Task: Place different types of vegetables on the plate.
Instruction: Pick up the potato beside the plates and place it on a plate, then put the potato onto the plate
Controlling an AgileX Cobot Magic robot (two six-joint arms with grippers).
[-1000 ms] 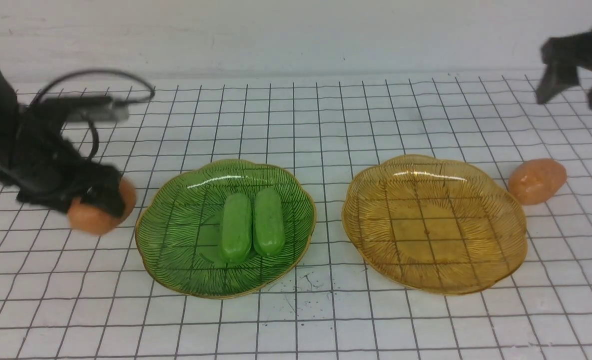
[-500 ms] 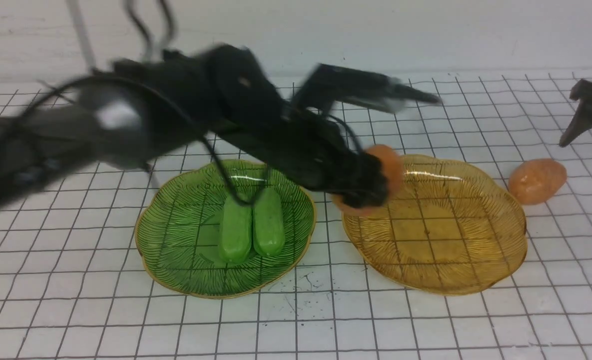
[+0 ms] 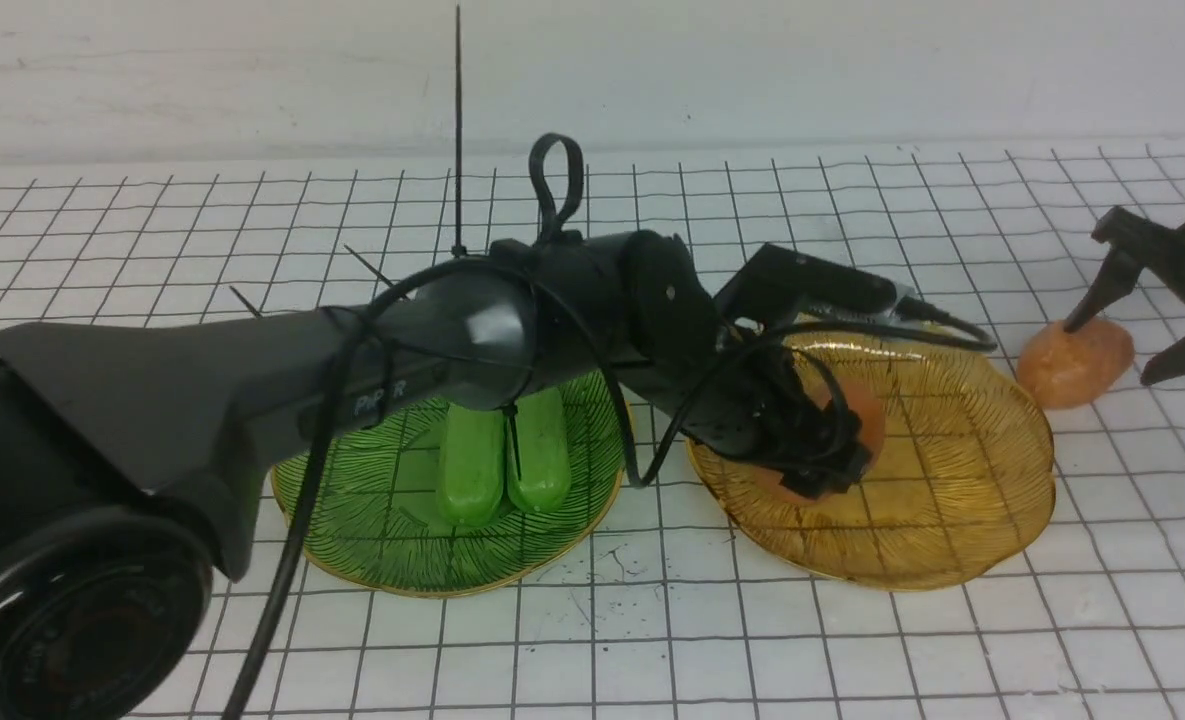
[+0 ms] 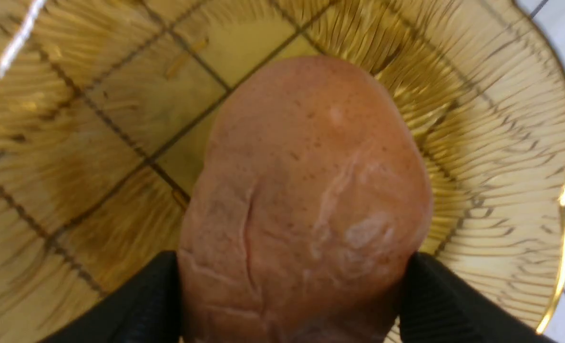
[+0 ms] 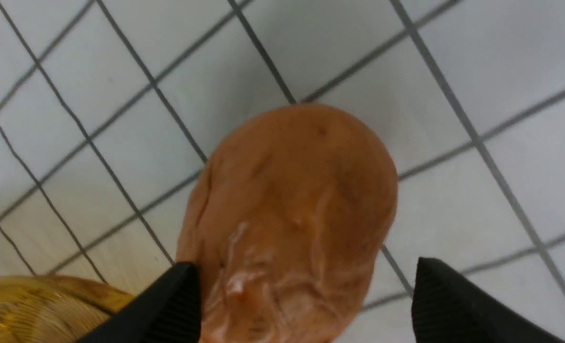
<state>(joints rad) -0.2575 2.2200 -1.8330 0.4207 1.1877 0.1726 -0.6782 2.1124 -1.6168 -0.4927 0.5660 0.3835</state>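
The gridded table carries everything. My left arm reaches across it to the amber plate, which I'll use as my landmark. The green plate sits just left of the amber plate. The two cucumbers lie in it side by side, touching, so the amber plate looks meant for the other kind.

My left gripper is closed on the held potato with a finger pressed to each flank, spread wide because the potato is fat. It has the potato over the left half of the amber plate. Whether the potato rests on the glass I can't quite tell, since my own wrist hides the underside.

The second potato lies on the table just off the amber plate's right rim. My right gripper is spread open astride it, one finger at its side and the other apart, gripping nothing. I judge it is lined up for a pick.
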